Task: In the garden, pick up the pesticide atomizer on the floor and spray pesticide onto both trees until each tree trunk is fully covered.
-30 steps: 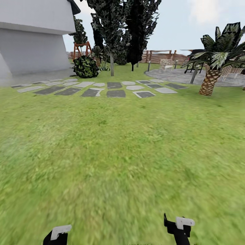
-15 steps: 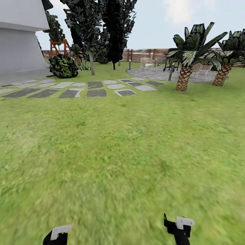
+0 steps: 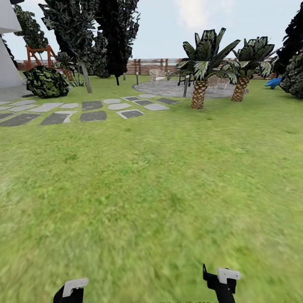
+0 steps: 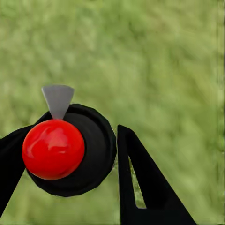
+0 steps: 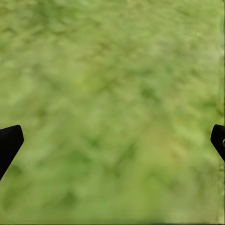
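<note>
While the head view looks out over the grass lawn [image 3: 151, 176], the two grippers sit low at its near edge, the left gripper [image 3: 70, 289] and the right gripper [image 3: 221, 281], well apart from each other. Seen from the left wrist, the left fingers [image 4: 140, 183] are closed around a black round-bodied object with a red ball top and a grey wedge-shaped tab [image 4: 70, 147], apparently the pesticide atomizer, held above the grass. Seen from the right wrist, the right fingers [image 5: 9, 143] stand wide apart with nothing between them but lawn. Far ahead to the left, past the grey stepping stones [image 3: 92, 115], rise tall trees [image 3: 113, 29] with dark foliage; one pale trunk [image 3: 86, 78] leans slightly. Two small palms [image 3: 202, 63] stand to the right before the wooden fence [image 3: 147, 66].
</note>
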Motion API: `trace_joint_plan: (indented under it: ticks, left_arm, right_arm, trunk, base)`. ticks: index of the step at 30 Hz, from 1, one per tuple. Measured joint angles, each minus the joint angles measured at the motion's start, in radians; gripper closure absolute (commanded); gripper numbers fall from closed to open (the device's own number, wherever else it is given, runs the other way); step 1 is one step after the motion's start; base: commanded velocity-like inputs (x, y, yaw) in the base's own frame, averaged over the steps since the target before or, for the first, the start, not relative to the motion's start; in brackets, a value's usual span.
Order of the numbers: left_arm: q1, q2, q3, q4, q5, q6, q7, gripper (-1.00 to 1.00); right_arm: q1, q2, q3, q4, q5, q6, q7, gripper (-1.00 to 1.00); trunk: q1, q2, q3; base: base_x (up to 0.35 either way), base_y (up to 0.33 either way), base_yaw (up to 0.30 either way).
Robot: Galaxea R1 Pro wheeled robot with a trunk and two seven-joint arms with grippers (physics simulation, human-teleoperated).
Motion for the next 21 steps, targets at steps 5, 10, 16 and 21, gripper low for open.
trace_joint_plan:
  ticks: [5,10,16,21]
  left_arm:
    - [0.000,0.000,0.000,0.000,0.000,0.000,0.000,1.00]
    - [0.000,0.000,0.000,0.000,0.000,0.000,0.000,1.00]
    - [0.000,0.000,0.000,0.000,-0.001,0.000,0.000,1.00]
    - [0.000,0.000,0.000,0.000,-0.001,0.000,0.000,1.00]
  right_arm:
    - [0.000,0.000,0.000,0.000,0.000,0.000,0.000,-1.00]
    - [0.000,0.000,0.000,0.000,0.000,0.000,0.000,-1.00]
    - [0.000,0.000,0.001,0.000,0.000,0.000,0.000,-1.00]
    - [0.000,0.000,0.000,0.000,0.000,0.000,0.000,-1.00]
  trunk:
    - [0.000,0.000,-0.003]
    - [0.000,0.000,-0.006]
    - [0.000,0.000,-0.009]
    - [0.000,0.000,-0.012]
  base:
    - [0.000,-0.308,-0.288]
    - [0.000,-0.308,-0.288]
    - [0.000,-0.308,-0.288]
    - [0.000,-0.308,-0.288]
